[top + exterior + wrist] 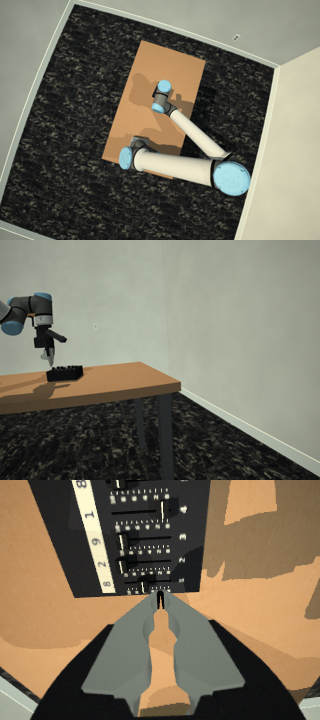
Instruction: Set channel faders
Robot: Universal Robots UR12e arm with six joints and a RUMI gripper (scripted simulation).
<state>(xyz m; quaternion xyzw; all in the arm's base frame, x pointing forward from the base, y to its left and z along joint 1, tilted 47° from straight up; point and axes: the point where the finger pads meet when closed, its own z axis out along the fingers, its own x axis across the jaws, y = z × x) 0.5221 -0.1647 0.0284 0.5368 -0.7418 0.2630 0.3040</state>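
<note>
- The white-and-grey six-joint arm with blue joint caps (pixel 180 165) reaches from its base at the near edge of the orange-brown wooden table (pixel 116 384), its elbow folded out beyond the table's side.
- Its wrist points straight down, with the grey two-finger jaws pressed together, gripping nothing.
- Their tips hang just above the near end of the black box-shaped lighting desk (pixel 64 373), by channel fader 1 (pixel 143 584).
- A white tape strip (pixel 95 540) reads 8, 2, 9, 1.
</note>
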